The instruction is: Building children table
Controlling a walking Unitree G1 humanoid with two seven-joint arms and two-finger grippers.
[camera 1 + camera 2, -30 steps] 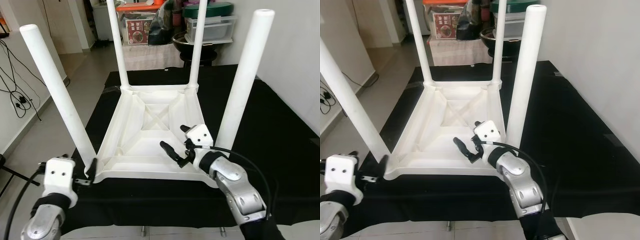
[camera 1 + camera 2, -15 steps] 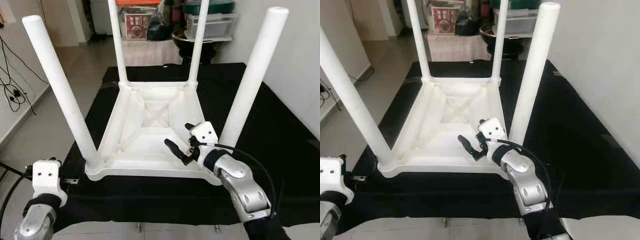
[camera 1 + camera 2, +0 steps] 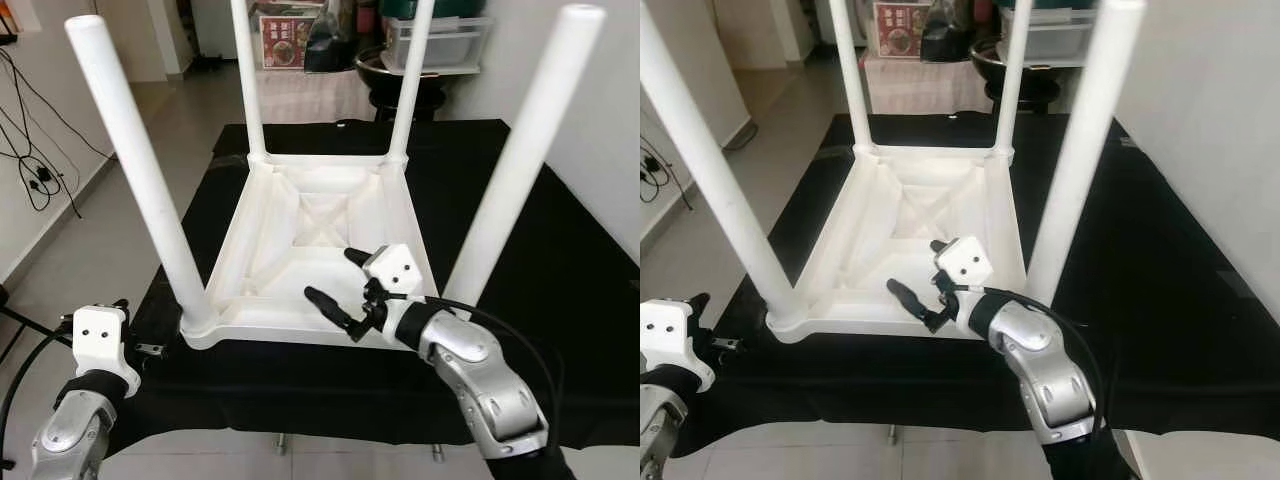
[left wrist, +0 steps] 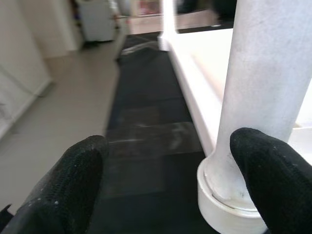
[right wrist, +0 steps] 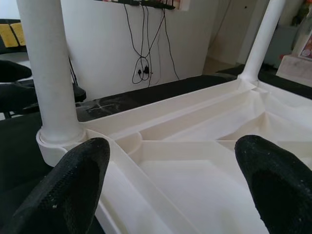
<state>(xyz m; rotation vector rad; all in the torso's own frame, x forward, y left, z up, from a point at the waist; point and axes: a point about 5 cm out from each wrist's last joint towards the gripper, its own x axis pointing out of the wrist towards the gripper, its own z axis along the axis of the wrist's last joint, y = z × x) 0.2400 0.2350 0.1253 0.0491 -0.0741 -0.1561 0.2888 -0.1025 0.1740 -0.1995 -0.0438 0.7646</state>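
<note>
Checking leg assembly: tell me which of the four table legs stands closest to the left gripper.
The near-left leg; the left gripper sits open right beside its base, the other three legs farther off.

Home interior, tiled floor (image 3: 95,215), storage boxes (image 3: 440,42), wall cables (image 3: 30,150)

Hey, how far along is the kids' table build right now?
All four white legs stand in the corners of the upside-down table, so assembly looks largely done. The right gripper hovers open over the underside near the front edge; the left gripper is open beside the near-left leg. Flipping the table upright is left.
</note>
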